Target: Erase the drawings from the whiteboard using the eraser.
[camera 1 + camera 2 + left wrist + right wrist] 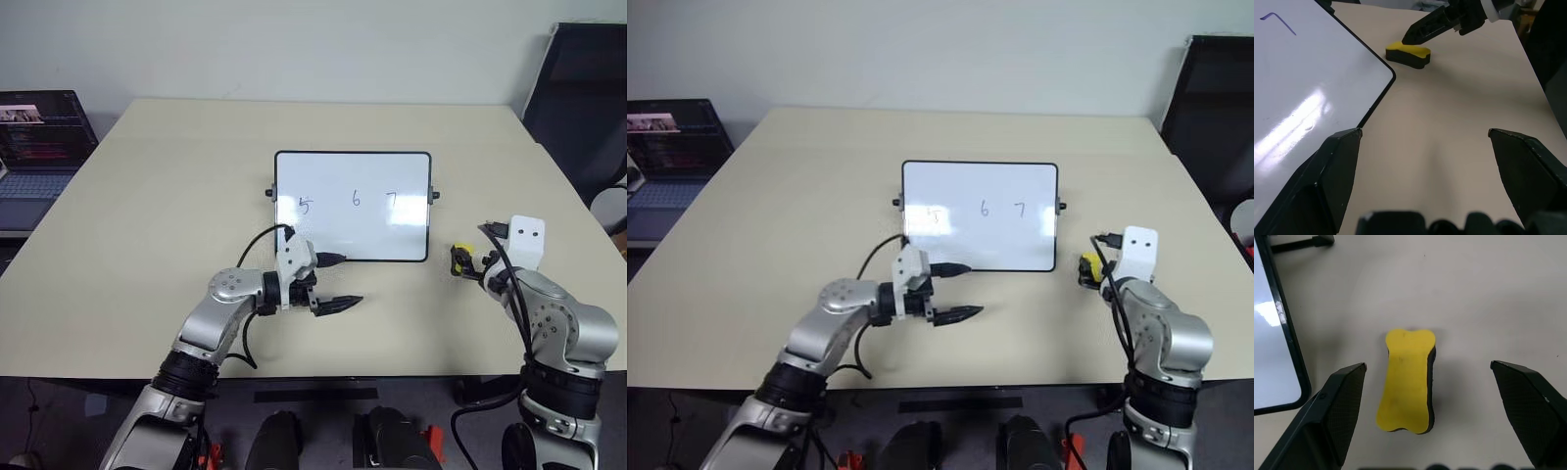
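Note:
The whiteboard (pixel 353 230) stands mid-table with the drawings "5" (pixel 305 205), "6" (pixel 356 200) and "7" (pixel 392 201) in a row. The yellow eraser (pixel 1406 381), with a black underside, lies on the table just right of the board's right edge. My right gripper (pixel 1427 366) hovers over it, open, one finger on each side and neither touching. A black finger of that gripper (pixel 1435 24) hangs beside the eraser (pixel 1408 53). My left gripper (pixel 338 305) is open and empty in front of the board's near edge, pointing right.
An open laptop (pixel 39 147) stands off the table's left side. A black chair (pixel 583 108) is at the far right. The beige table (pixel 176 196) spreads around the board, its front edge close under both arms.

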`<state>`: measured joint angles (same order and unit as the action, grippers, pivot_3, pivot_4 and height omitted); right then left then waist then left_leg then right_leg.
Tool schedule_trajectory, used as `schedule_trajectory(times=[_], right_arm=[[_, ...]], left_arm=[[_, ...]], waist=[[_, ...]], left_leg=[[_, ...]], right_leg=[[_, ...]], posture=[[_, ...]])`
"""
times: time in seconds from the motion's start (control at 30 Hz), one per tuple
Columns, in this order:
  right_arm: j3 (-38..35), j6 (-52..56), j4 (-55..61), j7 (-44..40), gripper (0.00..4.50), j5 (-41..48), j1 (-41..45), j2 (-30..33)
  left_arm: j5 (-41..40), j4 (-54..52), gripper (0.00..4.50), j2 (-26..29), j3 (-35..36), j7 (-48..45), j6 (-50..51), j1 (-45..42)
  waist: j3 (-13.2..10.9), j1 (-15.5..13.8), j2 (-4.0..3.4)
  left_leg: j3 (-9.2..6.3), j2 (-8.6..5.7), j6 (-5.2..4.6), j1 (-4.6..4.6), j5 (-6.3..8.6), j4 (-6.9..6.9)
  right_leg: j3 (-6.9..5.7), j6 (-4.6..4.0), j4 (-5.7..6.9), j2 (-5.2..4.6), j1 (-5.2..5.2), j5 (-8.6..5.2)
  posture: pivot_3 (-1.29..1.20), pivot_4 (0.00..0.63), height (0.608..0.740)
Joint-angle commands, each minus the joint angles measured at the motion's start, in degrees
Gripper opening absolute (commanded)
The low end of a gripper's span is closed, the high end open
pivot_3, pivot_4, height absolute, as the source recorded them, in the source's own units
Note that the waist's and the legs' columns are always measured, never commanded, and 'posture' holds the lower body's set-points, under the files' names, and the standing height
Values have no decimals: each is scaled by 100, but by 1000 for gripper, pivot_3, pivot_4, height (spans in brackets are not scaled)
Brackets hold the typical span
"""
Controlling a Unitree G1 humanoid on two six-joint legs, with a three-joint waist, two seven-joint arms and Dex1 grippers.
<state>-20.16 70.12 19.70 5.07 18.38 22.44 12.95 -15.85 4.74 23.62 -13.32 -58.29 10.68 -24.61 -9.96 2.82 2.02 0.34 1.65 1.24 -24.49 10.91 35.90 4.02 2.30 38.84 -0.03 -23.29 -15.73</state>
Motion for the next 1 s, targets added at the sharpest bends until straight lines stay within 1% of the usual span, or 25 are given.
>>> schedule_trajectory(times=[0.03,0.53,0.73,1.0], right_arm=[[-63,-44,-10,-13,4467,-12,153,-65],[21,-430,-643,-41,4467,-197,484,-174],[-63,-756,-932,23,4467,-245,489,-177],[-121,-898,-1001,121,4467,-263,397,-204]], left_arm=[[55,-69,4500,-58,34,-21,-201,-112],[260,-171,4500,-14,116,181,-392,100],[260,-232,4500,22,163,219,-374,100],[254,-256,4500,32,161,277,-380,79]], waist=[[0,3,0],[-1,13,-1],[-1,13,-2],[-1,13,-2]], left_leg=[[-1,0,0,0,0,0],[-1,0,0,-1,0,0],[-1,-1,0,-4,0,-1],[-2,-1,0,-4,0,-2]], right_leg=[[0,0,0,1,0,0],[-1,1,0,0,0,0],[-1,1,-2,-1,-2,0],[-2,1,-2,0,-2,0]], posture=[[0,150,740],[0,150,740],[0,150,740],[0,150,740]])
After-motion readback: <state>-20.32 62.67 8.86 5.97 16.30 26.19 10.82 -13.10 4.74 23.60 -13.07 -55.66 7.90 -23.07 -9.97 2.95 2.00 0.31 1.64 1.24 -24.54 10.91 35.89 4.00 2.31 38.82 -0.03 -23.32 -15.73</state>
